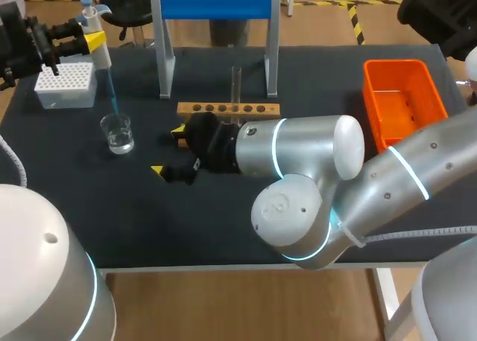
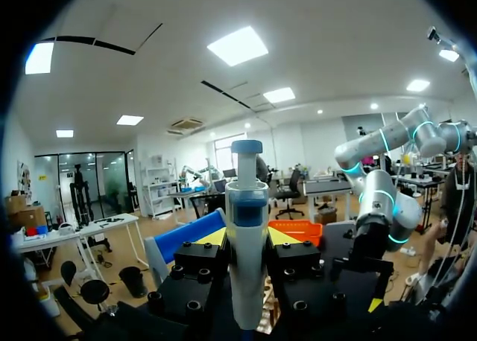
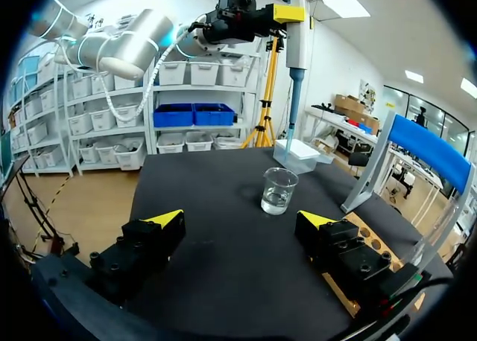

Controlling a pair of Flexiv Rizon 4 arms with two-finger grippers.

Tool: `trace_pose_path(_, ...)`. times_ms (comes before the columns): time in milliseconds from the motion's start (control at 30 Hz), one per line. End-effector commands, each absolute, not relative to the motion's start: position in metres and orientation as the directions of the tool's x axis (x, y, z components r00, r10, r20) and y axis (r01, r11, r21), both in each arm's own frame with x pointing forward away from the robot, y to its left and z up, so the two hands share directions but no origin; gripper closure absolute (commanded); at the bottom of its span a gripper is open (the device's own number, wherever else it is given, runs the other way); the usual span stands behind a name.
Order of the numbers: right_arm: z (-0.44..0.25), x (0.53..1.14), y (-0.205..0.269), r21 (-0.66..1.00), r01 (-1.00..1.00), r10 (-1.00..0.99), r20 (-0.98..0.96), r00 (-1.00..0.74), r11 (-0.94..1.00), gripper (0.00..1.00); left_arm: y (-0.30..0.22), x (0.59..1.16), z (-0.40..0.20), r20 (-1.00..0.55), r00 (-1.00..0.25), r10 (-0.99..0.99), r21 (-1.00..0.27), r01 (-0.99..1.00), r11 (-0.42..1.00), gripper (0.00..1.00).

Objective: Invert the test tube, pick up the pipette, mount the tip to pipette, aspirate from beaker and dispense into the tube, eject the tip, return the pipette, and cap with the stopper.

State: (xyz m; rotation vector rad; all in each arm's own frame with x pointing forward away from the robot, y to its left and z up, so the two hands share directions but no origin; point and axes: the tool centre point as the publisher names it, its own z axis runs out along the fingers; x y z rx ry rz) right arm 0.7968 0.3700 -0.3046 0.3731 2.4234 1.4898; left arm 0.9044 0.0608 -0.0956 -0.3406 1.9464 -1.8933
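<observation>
Dark cloth covers the table (image 1: pixel 186 222), and nearest the lower edge of the head view my right arm (image 1: pixel 298 144) comes in from the right. Its right gripper (image 1: pixel 168 150) is left of centre, fingers spread wide with nothing between them. Just beyond it, at middle left, stands the small clear glass beaker (image 1: pixel 118 132) with a little water in it. At centre sits the light wooden tube rack (image 1: pixel 229 109) with one clear glass test tube (image 1: pixel 236 82) upright in it. Farther off, at upper left, the white perforated tip box (image 1: pixel 65 84) lies near the left gripper (image 2: pixel 247 240), which is clamped on the white-and-blue pipette (image 1: pixel 95 39), its translucent blue tip (image 1: pixel 112 88) mounted. The step in hand looks to be aspiration. It should go best with the pipette held vertical, lowered straight through the beaker's mouth clear of the glass wall, and the tip's end dipped just under the surface before drawing. That end hangs just above the beaker's rim, apparently not yet in the liquid. In the right wrist view the beaker stands ahead of the open right fingers, apart from them.
</observation>
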Motion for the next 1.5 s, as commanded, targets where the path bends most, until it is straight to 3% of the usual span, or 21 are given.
trace_pose_path(33, -0.303, 0.797, 0.369, 0.894, 0.078, 0.354, -0.094, -0.931, 0.442, 0.0, 0.061, 0.904, -0.097, -0.118, -0.889, -0.443, -0.993, 0.107, 0.05, 1.0)
trace_pose_path(633, -0.303, 0.797, 0.369, 0.894, 0.078, 0.354, -0.094, -0.931, 0.442, 0.0, 0.061, 0.904, -0.097, -0.118, -0.889, -0.443, -0.993, 0.107, 0.05, 1.0)
trace_pose_path(1500, -0.303, 0.797, 0.369, 0.894, 0.078, 0.354, -0.094, -0.931, 0.442, 0.0, 0.069, 0.912, -0.154, -0.156, -0.868, -0.471, -0.988, 0.136, 0.077, 1.0)
